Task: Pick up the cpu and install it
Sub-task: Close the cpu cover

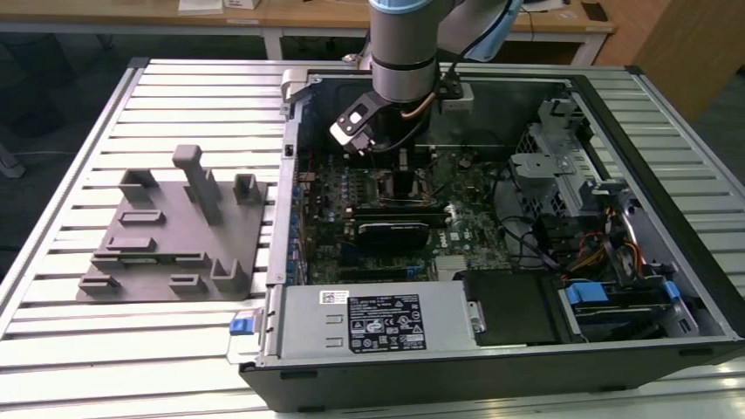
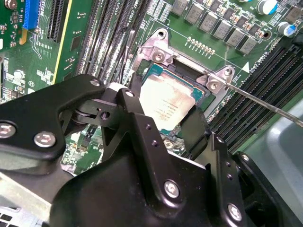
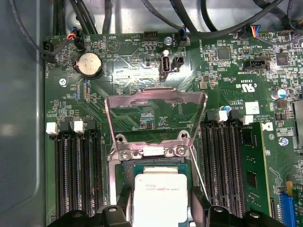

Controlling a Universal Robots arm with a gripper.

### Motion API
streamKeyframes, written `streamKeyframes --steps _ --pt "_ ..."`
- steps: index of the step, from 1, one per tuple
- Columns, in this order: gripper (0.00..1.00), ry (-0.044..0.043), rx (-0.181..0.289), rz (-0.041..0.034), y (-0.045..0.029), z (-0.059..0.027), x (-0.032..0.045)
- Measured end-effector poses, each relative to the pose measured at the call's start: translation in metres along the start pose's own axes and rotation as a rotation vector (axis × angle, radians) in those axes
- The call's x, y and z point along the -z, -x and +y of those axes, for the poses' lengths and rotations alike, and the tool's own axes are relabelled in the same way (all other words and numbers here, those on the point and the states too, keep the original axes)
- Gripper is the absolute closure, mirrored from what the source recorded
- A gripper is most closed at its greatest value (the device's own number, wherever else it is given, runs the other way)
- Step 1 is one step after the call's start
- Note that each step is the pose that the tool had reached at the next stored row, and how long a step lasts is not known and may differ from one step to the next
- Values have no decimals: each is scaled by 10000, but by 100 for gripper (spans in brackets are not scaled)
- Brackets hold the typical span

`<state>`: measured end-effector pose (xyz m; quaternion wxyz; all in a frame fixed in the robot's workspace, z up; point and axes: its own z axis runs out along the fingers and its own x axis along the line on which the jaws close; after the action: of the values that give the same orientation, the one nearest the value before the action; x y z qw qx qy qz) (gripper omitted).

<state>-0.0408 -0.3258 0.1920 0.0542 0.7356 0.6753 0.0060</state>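
In both wrist views the cpu (image 3: 160, 197) (image 2: 166, 101), a small square chip with a silvery-white top, lies level in or just above the dark metal-framed socket (image 3: 122, 174) (image 2: 156, 52) on the green motherboard. My gripper (image 3: 161, 210) (image 2: 165, 113) reaches down over it, one black finger (image 2: 135, 101) beside one edge of the chip and the other finger (image 2: 195, 126) beside the opposite edge, open wider than the chip. I cannot tell whether the chip is fully seated. In the exterior view the gripper (image 1: 370, 144) hangs inside the open computer case (image 1: 605, 96), above the board.
The socket's metal load plate (image 3: 156, 101) stands hinged open, and its thin lever (image 2: 265, 103) sticks out sideways. Memory slots (image 3: 78, 175) flank the socket. A grey fixture (image 1: 174, 236) lies beside the case at the exterior view's left. A labelled power supply (image 1: 372, 319) fills the case's near edge.
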Motion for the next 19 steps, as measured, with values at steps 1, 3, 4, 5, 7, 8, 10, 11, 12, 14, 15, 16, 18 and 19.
streamKeyframes --steps 1,3,4,5,7,8,10,11,12,14,15,16,18,19 --pt "41 0 0 0 0 0 0" --pt "46 -1 0 -2 0 0 1" --pt "46 -1 0 -2 0 0 1" --pt "46 -1 -1 -1 0 0 0" --pt "46 0 -1 0 0 0 0" --pt "46 -1 -1 0 0 0 0" --pt "46 0 -2 1 0 0 0" --pt "46 3 -2 5 0 1 4" --pt "46 3 -3 12 0 1 12" --pt "46 -1 -3 16 2 2 31" --pt "46 -1 -3 17 2 3 37" --pt "46 -1 -3 20 2 4 38" --pt "46 -5 -6 68 4 4 39" --pt "46 -23 -20 231 4 4 40"
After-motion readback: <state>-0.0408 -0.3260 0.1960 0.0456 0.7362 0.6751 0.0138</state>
